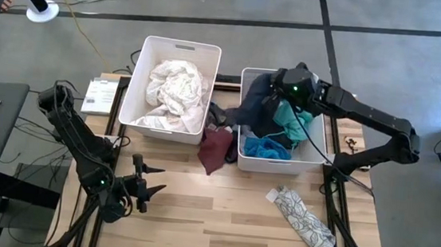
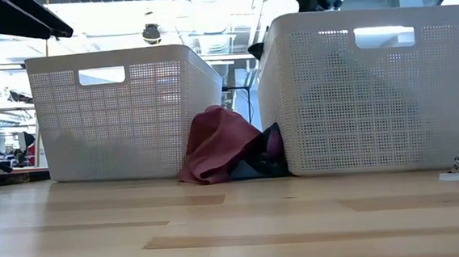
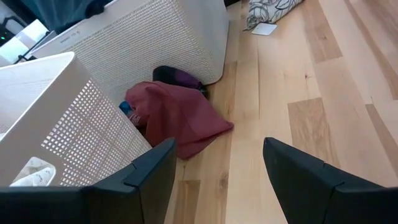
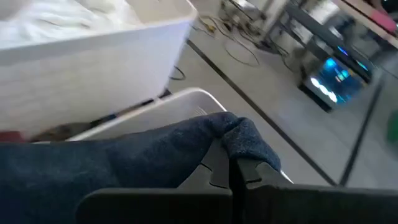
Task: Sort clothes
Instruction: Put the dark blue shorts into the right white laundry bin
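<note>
Right gripper (image 1: 274, 91) over the right bin (image 1: 241, 153), fingers (image 4: 239, 168) shut on a navy garment (image 4: 124, 162), which hangs into the bin. Teal and blue clothes (image 1: 279, 137) piled in the same bin. Left bin (image 1: 130, 108) holds white clothes (image 1: 177, 88). Maroon garment (image 1: 215, 149) on the desk (image 1: 196, 217) in the gap between the bins, something dark tucked behind it. Patterned white piece (image 1: 302, 220) lies on the desk in front of the right bin. Left gripper (image 1: 151, 187) hovers well above the desk near the left front, fingers (image 3: 298, 168) partly open, empty, pointing at the maroon one.
</note>
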Controlling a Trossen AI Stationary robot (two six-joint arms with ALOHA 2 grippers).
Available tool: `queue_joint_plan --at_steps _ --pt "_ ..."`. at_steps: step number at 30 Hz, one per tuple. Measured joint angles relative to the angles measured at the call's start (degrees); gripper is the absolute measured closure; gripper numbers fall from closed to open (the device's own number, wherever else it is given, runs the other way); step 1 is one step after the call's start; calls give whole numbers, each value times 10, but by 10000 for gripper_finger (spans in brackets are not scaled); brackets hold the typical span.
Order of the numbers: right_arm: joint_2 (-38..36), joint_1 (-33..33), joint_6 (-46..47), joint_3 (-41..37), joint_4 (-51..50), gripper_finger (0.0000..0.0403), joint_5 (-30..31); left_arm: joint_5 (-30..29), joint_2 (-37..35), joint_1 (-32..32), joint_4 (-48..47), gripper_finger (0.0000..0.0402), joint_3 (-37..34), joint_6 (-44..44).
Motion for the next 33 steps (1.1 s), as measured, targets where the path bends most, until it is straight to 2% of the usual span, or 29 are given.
queue_joint_plan --at_steps 5,11,14,16,23,33 --pt "0 -24 33 0 -31 403 16 0 0 0 0 168 0 0" --pt "0 -38 63 0 -34 403 53 0 0 0 0 168 0 0" --pt "0 -42 65 -6 -18 403 52 0 0 0 0 168 0 -2" --pt "0 -42 65 -20 9 403 33 0 0 0 0 168 0 -2" --pt "27 -50 79 -67 57 403 -93 -1 0 5 3 168 0 2" --pt "152 -57 80 -76 90 394 -192 0 0 9 24 168 0 21"
